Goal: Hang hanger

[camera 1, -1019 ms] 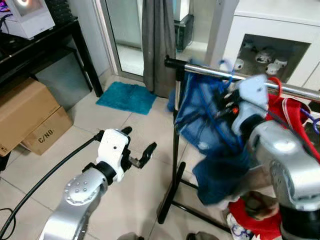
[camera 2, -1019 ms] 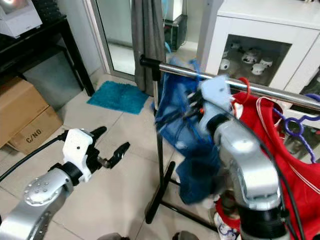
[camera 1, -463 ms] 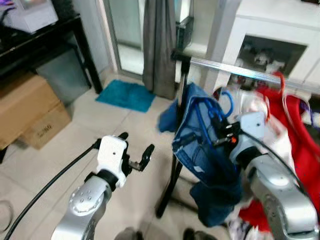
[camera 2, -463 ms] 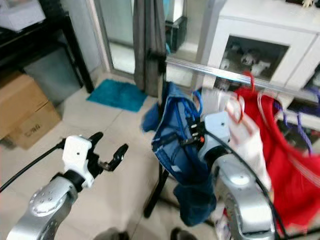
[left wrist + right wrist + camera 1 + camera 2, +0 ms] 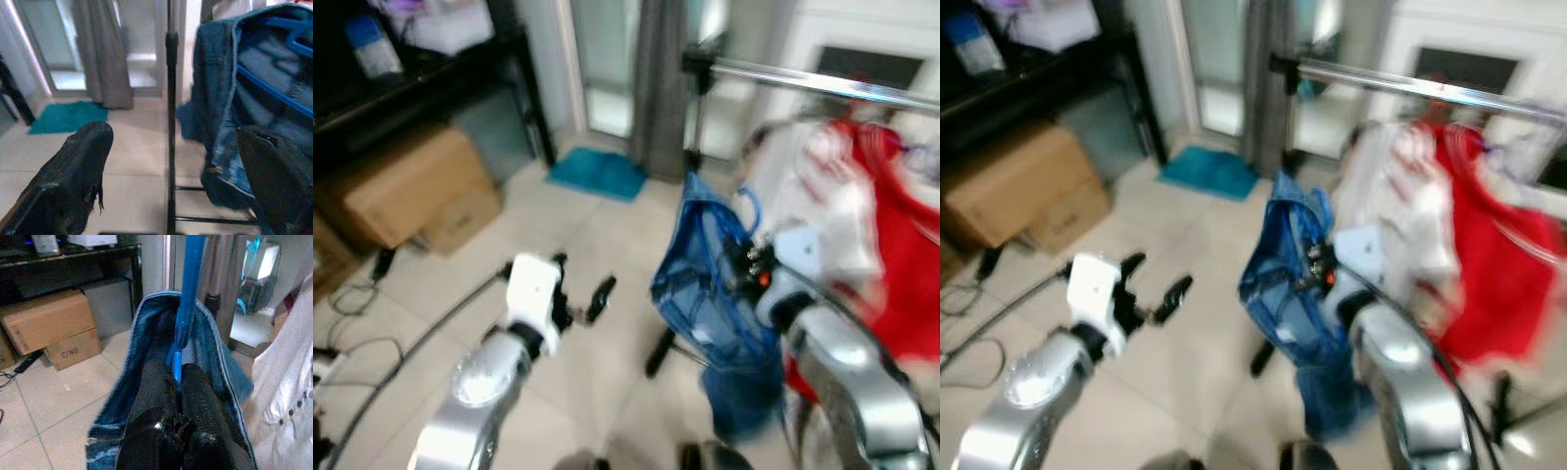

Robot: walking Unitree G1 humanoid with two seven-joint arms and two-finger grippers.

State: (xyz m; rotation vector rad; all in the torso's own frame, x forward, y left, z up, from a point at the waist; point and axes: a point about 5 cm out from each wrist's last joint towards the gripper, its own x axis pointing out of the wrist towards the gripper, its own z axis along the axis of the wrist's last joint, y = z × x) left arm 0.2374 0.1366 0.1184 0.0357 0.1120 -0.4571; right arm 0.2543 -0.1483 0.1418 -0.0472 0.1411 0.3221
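Observation:
A blue plastic hanger [image 5: 188, 289] carries a blue denim garment [image 5: 705, 294]. My right gripper [image 5: 745, 262] is shut on the hanger's stem, its two black fingers [image 5: 159, 387] pressed together around it. Hanger and garment hang in front of me, below the chrome rail [image 5: 822, 83] and apart from it. The hanger's hook [image 5: 748, 208] is free of the rail. My left gripper [image 5: 582, 276] is held out over the floor to the left, open and empty, facing the rack's black post [image 5: 170, 122] and the denim garment [image 5: 220, 98].
A white garment [image 5: 813, 186] and a red one [image 5: 891, 225] hang on the rail at right. Cardboard boxes [image 5: 401, 186] and a black table [image 5: 421, 78] stand at left. A teal mat [image 5: 597, 173] lies by the grey curtain [image 5: 656, 88]; cables [image 5: 342, 323] trail on the floor.
The hanger with the denim garment has come down and away from the rail in my right gripper. The camera has shifted and the picture is blurred. The left gripper stays open.

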